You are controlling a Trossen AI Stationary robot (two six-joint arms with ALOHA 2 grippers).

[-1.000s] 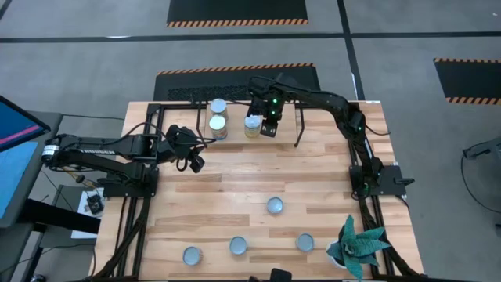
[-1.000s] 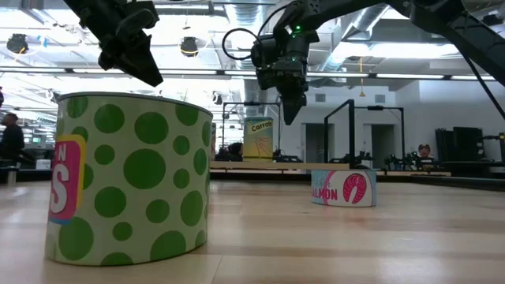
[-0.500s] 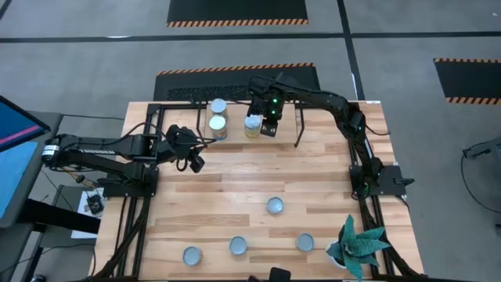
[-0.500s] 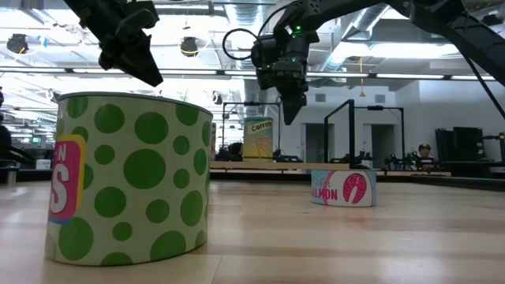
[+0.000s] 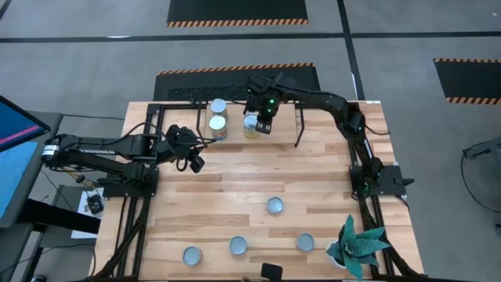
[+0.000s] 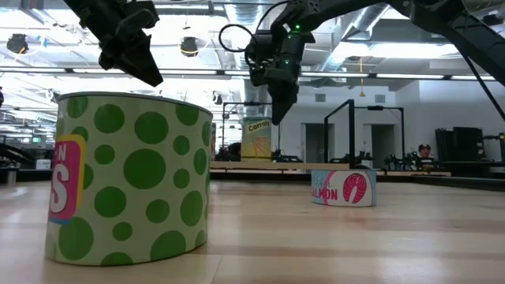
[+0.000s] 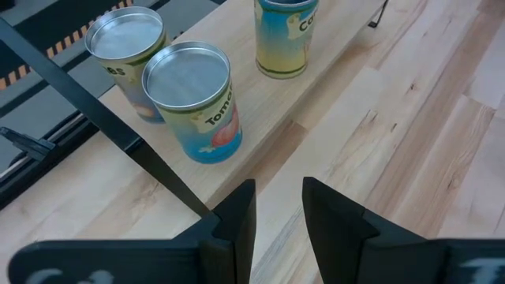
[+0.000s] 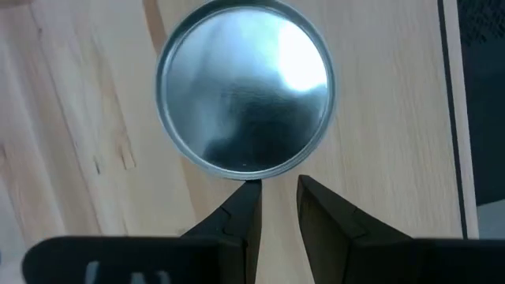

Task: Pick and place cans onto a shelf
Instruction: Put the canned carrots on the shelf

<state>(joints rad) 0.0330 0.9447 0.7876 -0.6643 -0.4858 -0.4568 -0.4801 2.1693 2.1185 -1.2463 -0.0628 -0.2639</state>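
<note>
The light-wood shelf (image 5: 278, 129) stands at the table's far side with three cans on it: two at its left (image 5: 218, 106) (image 5: 217, 124) and a yellow Carrots can (image 5: 250, 125), which also shows in the low view (image 6: 258, 138). My right gripper (image 8: 276, 188) is part open and points down just beside that can's silvery top (image 8: 246, 99), at the rim; I see no touch. My left gripper (image 5: 196, 164) is part open and empty, in the air in front of the shelf's left end. Several more cans stand upright on the near half of the table (image 5: 274, 205) (image 5: 238, 246).
More cans stand near the front edge (image 5: 192, 255) (image 5: 304, 243). A green spiky plant (image 5: 356, 243) is at the near right corner. The shelf's black legs (image 7: 118, 134) stand between my left gripper and the two left cans (image 7: 193, 102). The shelf's right half is bare board.
My right gripper has moved a little toward the table's left and far edge, still beside the Carrots can, and has tipped slightly. The can stays upright on the shelf.
</note>
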